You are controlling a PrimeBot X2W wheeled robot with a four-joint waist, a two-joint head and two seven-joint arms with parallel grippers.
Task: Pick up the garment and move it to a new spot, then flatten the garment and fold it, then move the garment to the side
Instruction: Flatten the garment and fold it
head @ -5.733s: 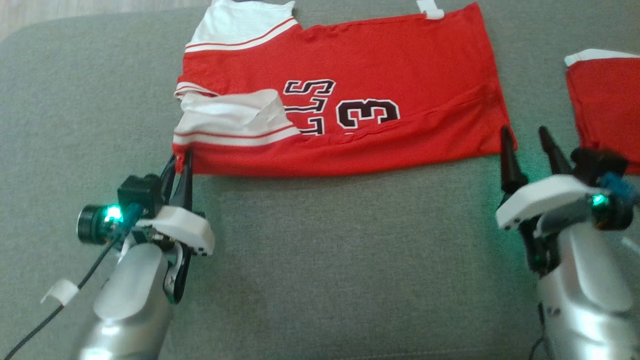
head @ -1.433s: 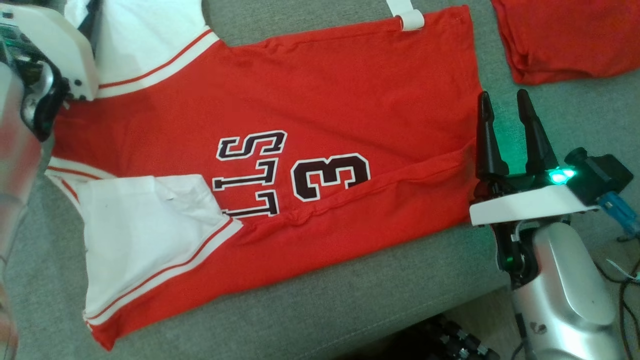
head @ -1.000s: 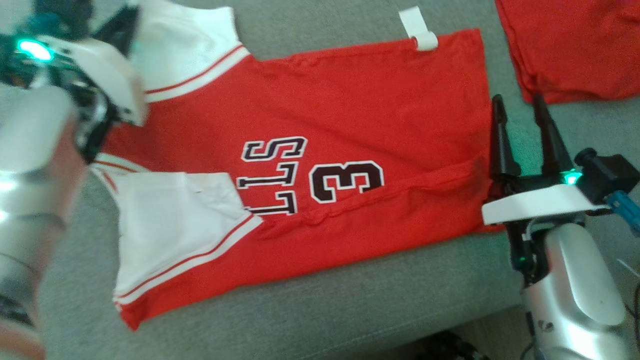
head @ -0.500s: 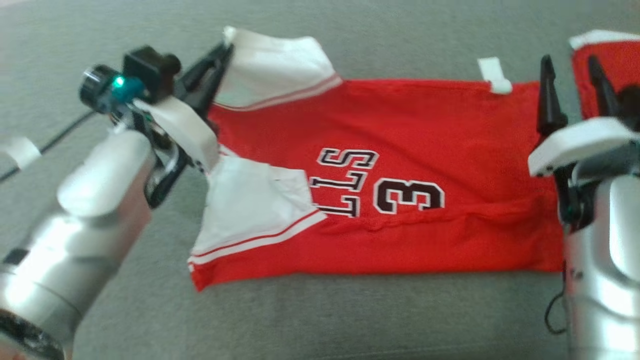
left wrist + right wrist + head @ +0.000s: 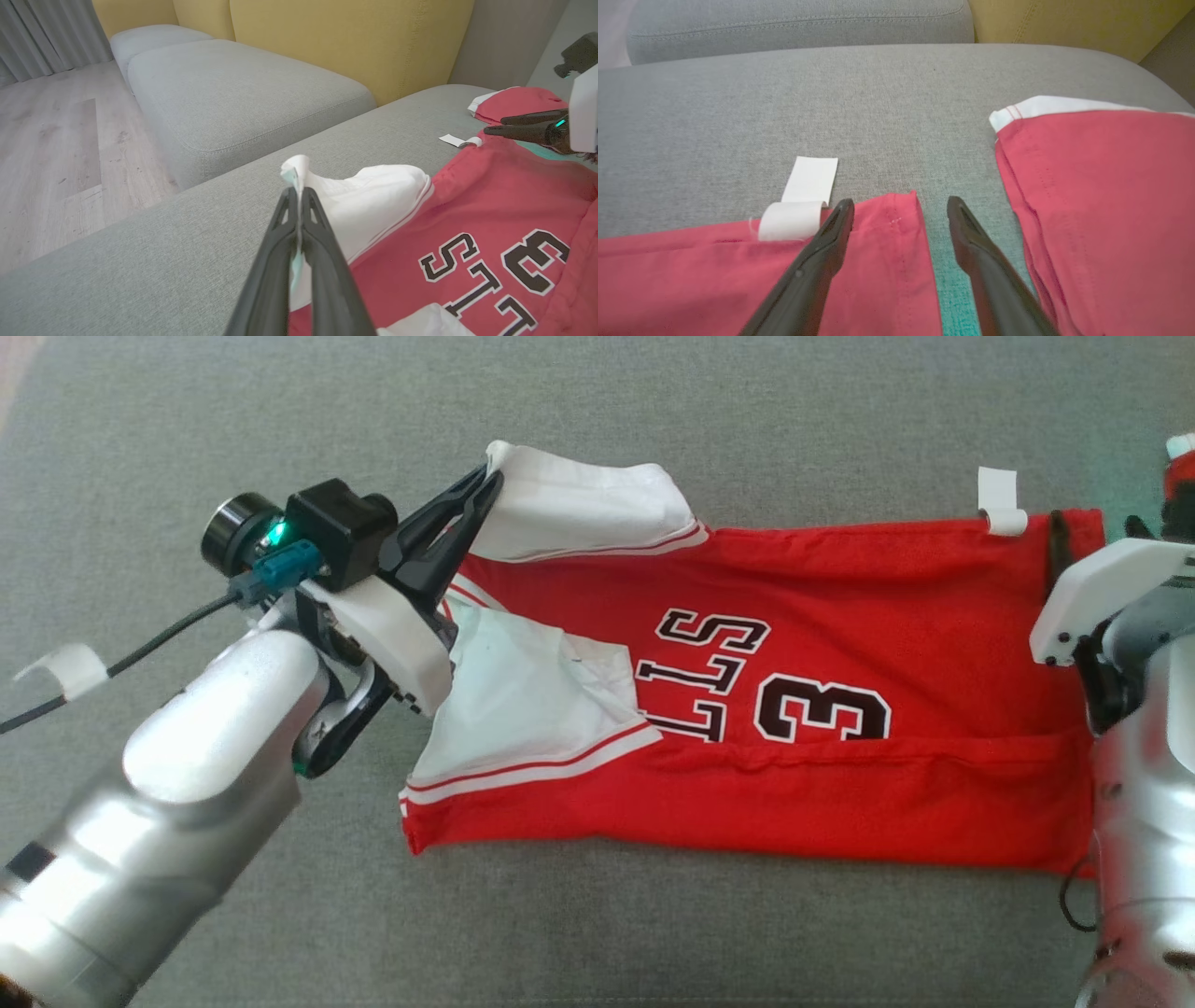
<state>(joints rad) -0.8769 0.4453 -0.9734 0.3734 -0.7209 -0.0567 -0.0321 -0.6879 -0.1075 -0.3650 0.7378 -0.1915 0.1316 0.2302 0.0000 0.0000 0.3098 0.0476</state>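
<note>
The garment (image 5: 840, 607) is a red jersey with white sleeves and a black "3", spread across the grey cushion. My left gripper (image 5: 490, 481) is shut on the edge of the far white sleeve (image 5: 579, 504), which it holds a little off the cushion. The left wrist view shows that sleeve (image 5: 373, 200) pinched at the tips of the left gripper (image 5: 297, 191). My right gripper (image 5: 900, 205) is open at the garment's far right corner (image 5: 887, 233), one finger over the red cloth, the other over bare cushion. In the head view the right gripper (image 5: 1092, 527) is at the right edge.
A white label (image 5: 798, 205) sticks out at the garment's far edge. A second red piece of clothing (image 5: 1101, 186) lies just right of my right gripper. Beyond the grey cushion (image 5: 653, 933) are yellow backrests (image 5: 350, 42), another grey seat (image 5: 233, 93) and wooden floor (image 5: 46, 140).
The head camera has swung, shifting the whole picture. My left gripper left the garment's near left corner, closed on the far white sleeve and raised it. The right gripper stayed open at the right edge.
</note>
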